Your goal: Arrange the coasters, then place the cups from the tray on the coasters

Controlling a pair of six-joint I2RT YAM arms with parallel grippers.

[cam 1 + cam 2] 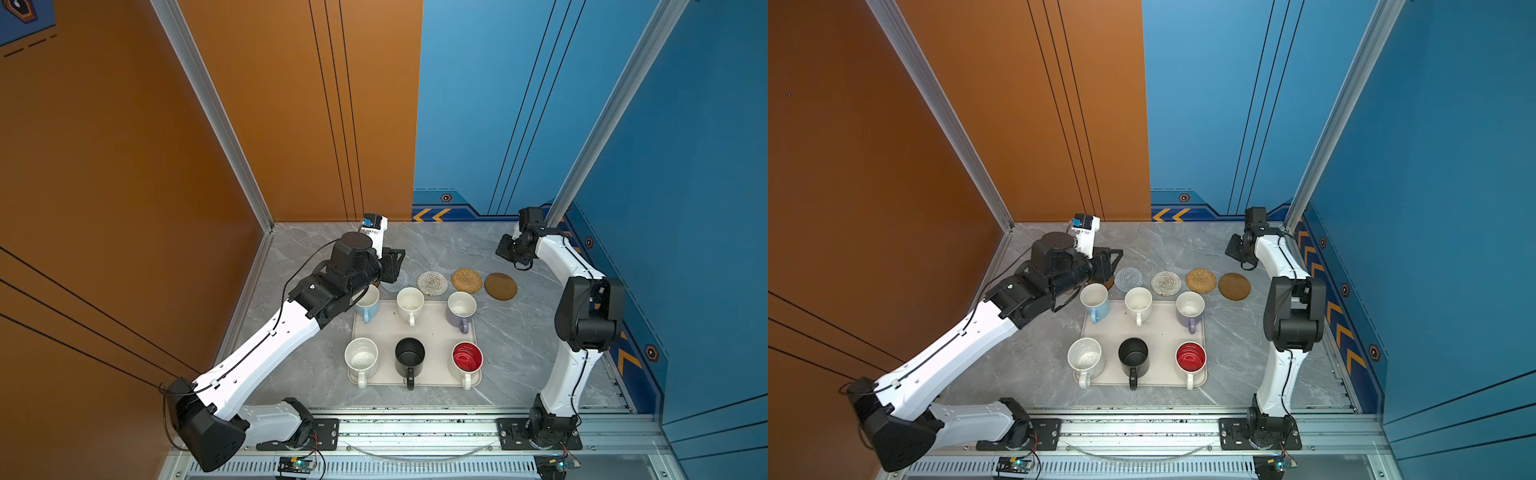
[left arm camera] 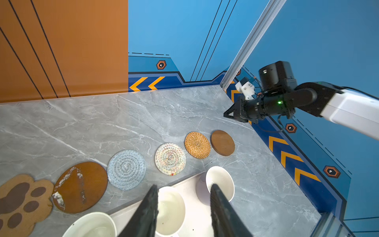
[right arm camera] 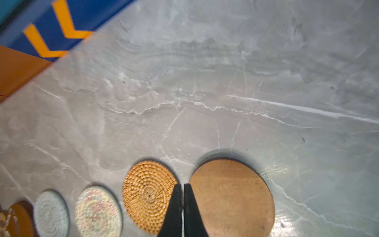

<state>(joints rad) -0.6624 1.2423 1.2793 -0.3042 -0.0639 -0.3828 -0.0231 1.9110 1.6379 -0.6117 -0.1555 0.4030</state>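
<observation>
Six cups stand on the cream tray [image 1: 432, 328]: light blue [image 1: 370, 305], cream-white [image 1: 410, 303] and lavender [image 1: 461, 309] at the back, speckled white [image 1: 361, 357], black [image 1: 409, 355] and red-inside [image 1: 467, 357] in front. Behind the tray the coasters lie in a row: paw [image 2: 20, 201], brown disc [image 2: 82, 186], grey-blue [image 2: 126, 169], woven white [image 2: 170, 159], rattan [image 2: 197, 145], brown disc [image 2: 223, 143]. My left gripper [image 2: 184, 185] hovers open and empty above the tray's back row, also seen in a top view [image 1: 395, 262]. My right gripper [image 3: 183, 185] is shut and empty, raised beyond the right-hand coasters [image 1: 500, 249].
The left arm [image 1: 291, 324] reaches over the table's left side and hides the paw coaster and most of the left brown disc in both top views. Orange and blue walls close the back and sides. Bare marble [image 1: 519, 345] lies right of the tray.
</observation>
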